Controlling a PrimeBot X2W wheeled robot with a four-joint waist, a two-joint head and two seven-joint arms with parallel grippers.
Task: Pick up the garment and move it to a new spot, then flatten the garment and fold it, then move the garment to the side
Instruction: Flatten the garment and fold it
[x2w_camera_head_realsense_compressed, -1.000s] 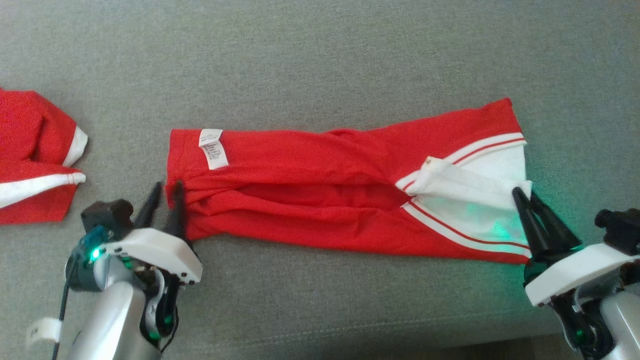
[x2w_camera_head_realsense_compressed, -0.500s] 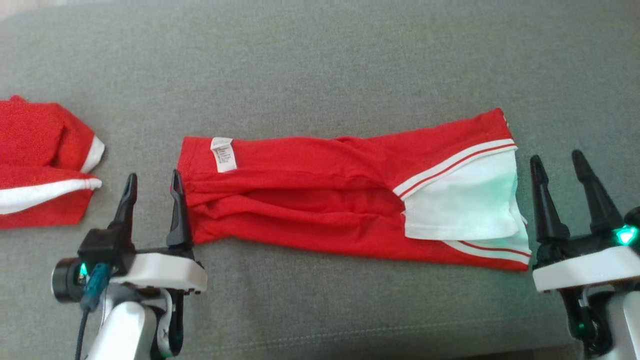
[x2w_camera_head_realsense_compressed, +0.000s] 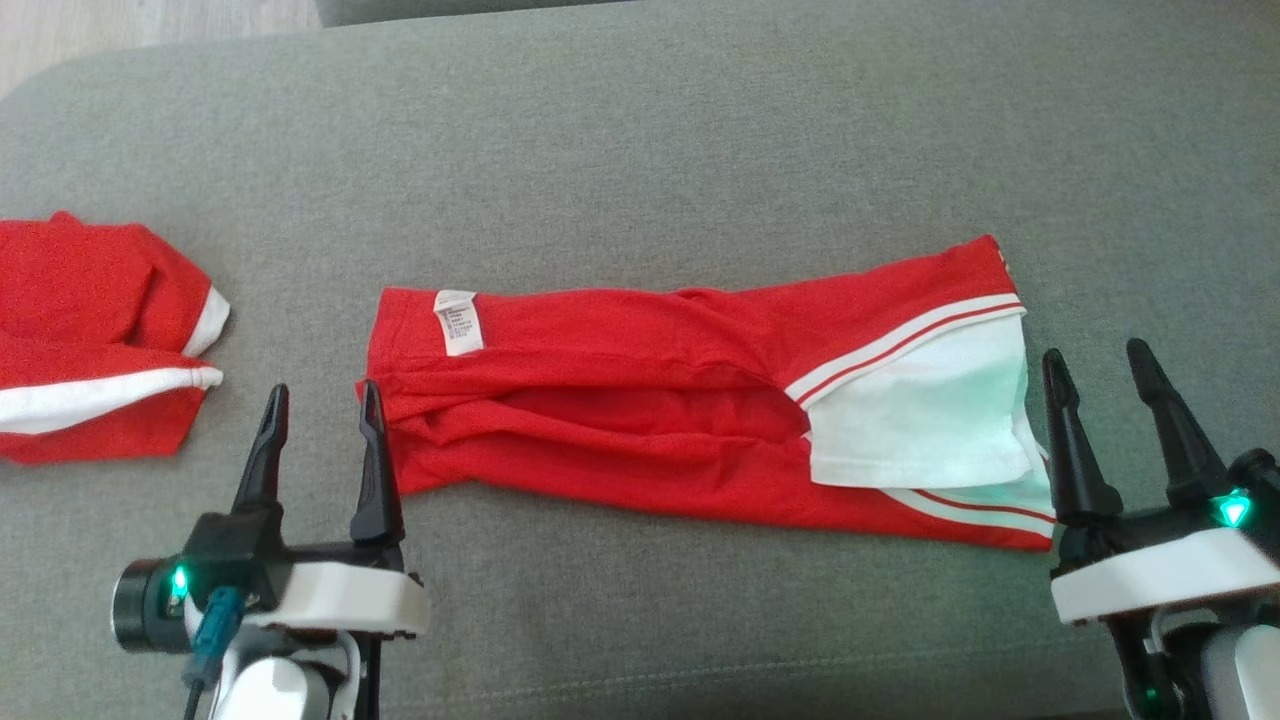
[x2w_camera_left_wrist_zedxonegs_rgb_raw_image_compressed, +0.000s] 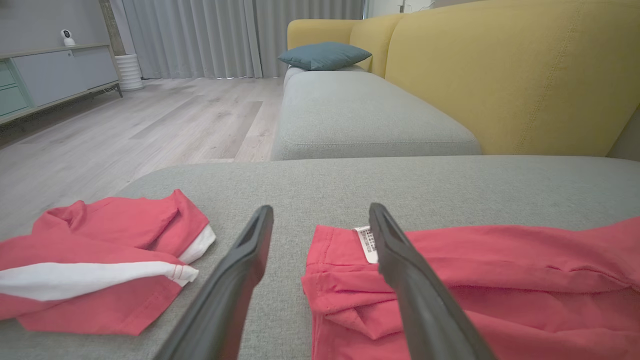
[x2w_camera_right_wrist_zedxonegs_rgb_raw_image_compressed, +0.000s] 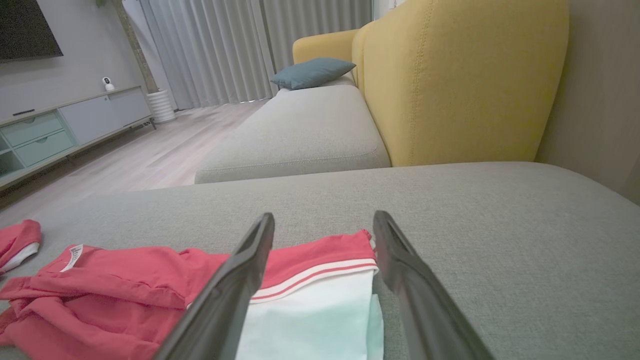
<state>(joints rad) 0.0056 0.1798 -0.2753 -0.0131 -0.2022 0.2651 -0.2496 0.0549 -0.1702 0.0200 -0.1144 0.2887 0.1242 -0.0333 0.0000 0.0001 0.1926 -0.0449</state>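
Garment (x2w_camera_head_realsense_compressed: 620, 340) lies long-folded on the sofa (x2w_camera_head_realsense_compressed: 640, 150), left hand (x2w_camera_head_realsense_compressed: 323, 390) and right hand (x2w_camera_head_realsense_compressed: 1092, 352) spread empty at its ends; you likely need a crosswise fold next.

1. Grey couch seat (x2w_camera_head_realsense_compressed: 640, 150), flat fabric.
2. Second red-and-white garment (x2w_camera_head_realsense_compressed: 90, 300), folded, far left on the seat.
3. Behind: yellow backrest (x2w_camera_left_wrist_zedxonegs_rgb_raw_image_compressed: 500, 75), teal pillow (x2w_camera_left_wrist_zedxonegs_rgb_raw_image_compressed: 325, 54), curtains (x2w_camera_left_wrist_zedxonegs_rgb_raw_image_compressed: 200, 35), wood floor (x2w_camera_left_wrist_zedxonegs_rgb_raw_image_compressed: 150, 120).

A grey sofa seat (x2w_camera_head_realsense_compressed: 640, 150) runs along a yellow backrest (x2w_camera_left_wrist_zedxonegs_rgb_raw_image_compressed: 500, 75), with a blue cushion (x2w_camera_left_wrist_zedxonegs_rgb_raw_image_compressed: 325, 54) at its far end. Pale wooden floor (x2w_camera_left_wrist_zedxonegs_rgb_raw_image_compressed: 150, 120), grey curtains (x2w_camera_left_wrist_zedxonegs_rgb_raw_image_compressed: 200, 35) and a low sideboard (x2w_camera_right_wrist_zedxonegs_rgb_raw_image_compressed: 75, 125) lie beyond.
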